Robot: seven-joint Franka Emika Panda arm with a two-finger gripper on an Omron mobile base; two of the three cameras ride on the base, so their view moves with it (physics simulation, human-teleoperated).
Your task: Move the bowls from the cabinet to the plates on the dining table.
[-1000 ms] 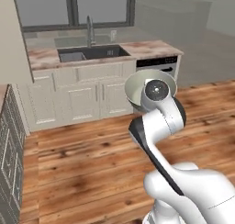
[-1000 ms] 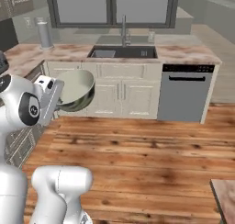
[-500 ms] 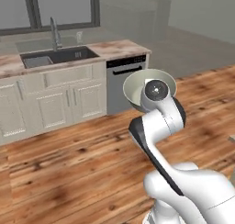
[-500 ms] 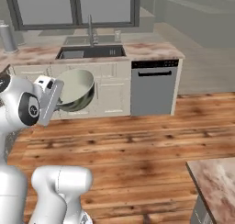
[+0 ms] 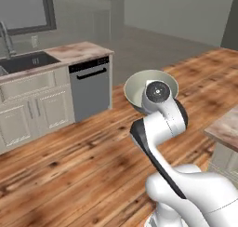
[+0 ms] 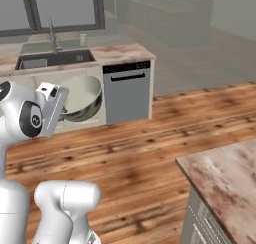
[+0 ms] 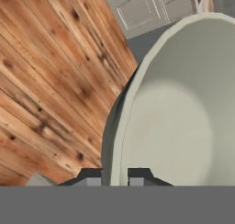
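My gripper is shut on the rim of one of the bowls, with one fingertip on either side of the rim. The bowl is tilted, its opening still mostly up, its pale beige inside facing the hand camera. In the left base view the bowl shows behind my wrist joint, above the wooden floor. From the right base view, the bowl hangs at the gripper in front of the sink counter. The cabinet and the plates are out of view.
A sink counter with a grey dishwasher runs along the back. A marble-topped counter corner juts in at the right; I cannot tell whether it is the dining table. Wooden floor lies open between them.
The whole picture has shifted: the sink counter slid left and a marble counter corner came in at the right, so the camera moved. The bowl stays in the shut gripper.
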